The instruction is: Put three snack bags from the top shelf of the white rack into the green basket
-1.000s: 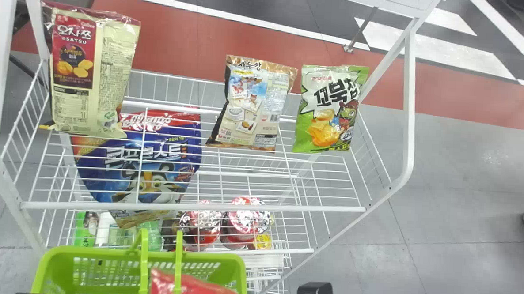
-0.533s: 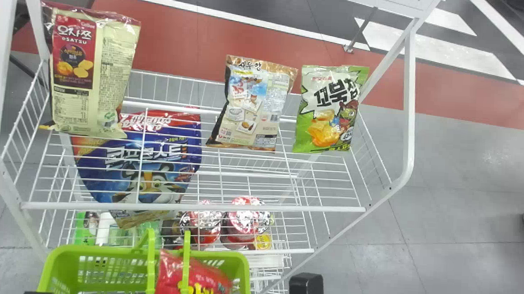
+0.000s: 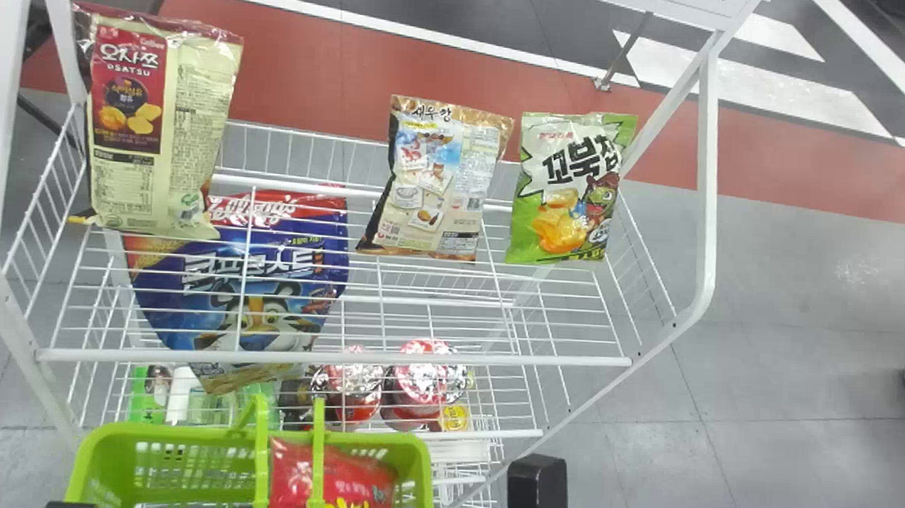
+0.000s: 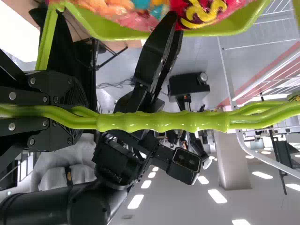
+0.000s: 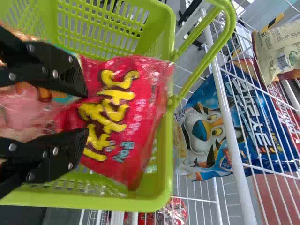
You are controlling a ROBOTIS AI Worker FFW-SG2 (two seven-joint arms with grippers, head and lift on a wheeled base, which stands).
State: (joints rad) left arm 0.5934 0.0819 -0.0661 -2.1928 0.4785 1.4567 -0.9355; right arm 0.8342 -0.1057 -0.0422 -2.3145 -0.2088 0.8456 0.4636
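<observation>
- 1 left gripper [image 3: 71,507] is gripping the handle [image 4: 164,122] of the green basket [image 3: 422,459].
- 1 right gripper [image 3: 538,490] is hanging over it, 2 fingers [image 5: 65,75] standing spread above 1 red snack bag [image 3: 294,480] lying inside.
- Since 0.5 s ago, the right arm is edging rackward; the bag is settling flatter.

Head view: from above, looking forward and steeply down over rack [image 3: 341,360], catching basket [image 3: 185,432] at bottom edge. Left wrist view: very near handle [image 4: 164,122], facing past it to room and ceiling lights [image 4: 218,196]. Right wrist view: close over basket, looking down into it; sharing basket, rack and blue bag [image 3: 287,273] with head view.
</observation>
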